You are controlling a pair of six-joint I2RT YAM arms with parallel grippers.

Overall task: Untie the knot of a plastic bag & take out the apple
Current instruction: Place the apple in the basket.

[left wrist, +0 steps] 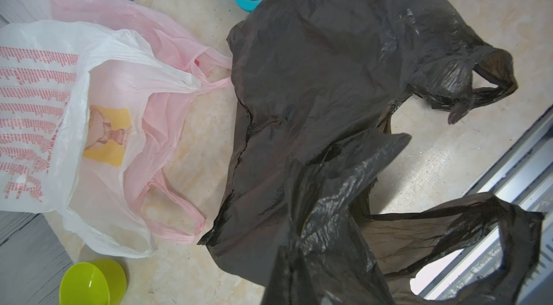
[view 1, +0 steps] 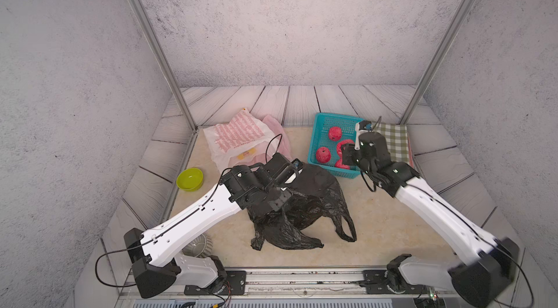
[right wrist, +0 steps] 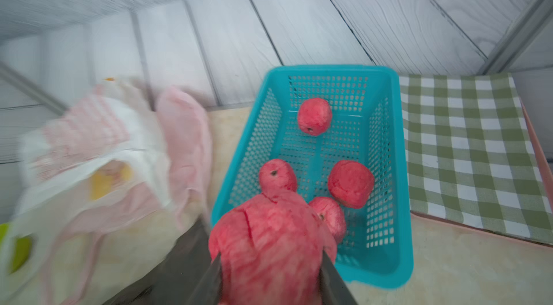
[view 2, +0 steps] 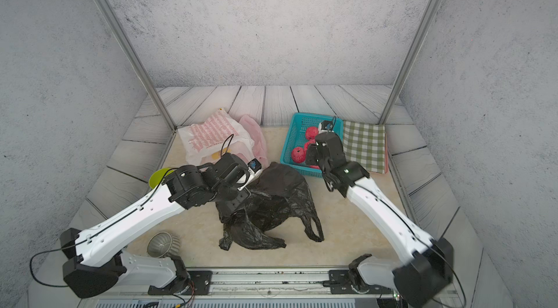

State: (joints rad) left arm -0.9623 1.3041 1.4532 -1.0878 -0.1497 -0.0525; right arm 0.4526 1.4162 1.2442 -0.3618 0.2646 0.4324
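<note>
- the apple [right wrist: 269, 246] is pinched between the right fingers [right wrist: 335, 279], high over the near end of the teal basket [right wrist: 402, 169], where four more apples [right wrist: 314, 116] lie.
- we judge it light and slightly spongy, with matte, pitted skin and a split down one side. we would hold it gently across its widest part, away from that crack.
- the black plastic bag [view 1: 314, 197] lies slumped on the marbled surface [view 1: 377, 225]. it is thin, glossy, crinkled film with both handle loops loose, and likely to slide and bunch rather than resist.
- the left fingers [view 1: 283, 202] are pressed together, buried in its folds, apparently gripping a bunch of film.
- beyond lie a white printed bag [view 1: 235, 137] and a checked cloth [view 1: 392, 140].
</note>
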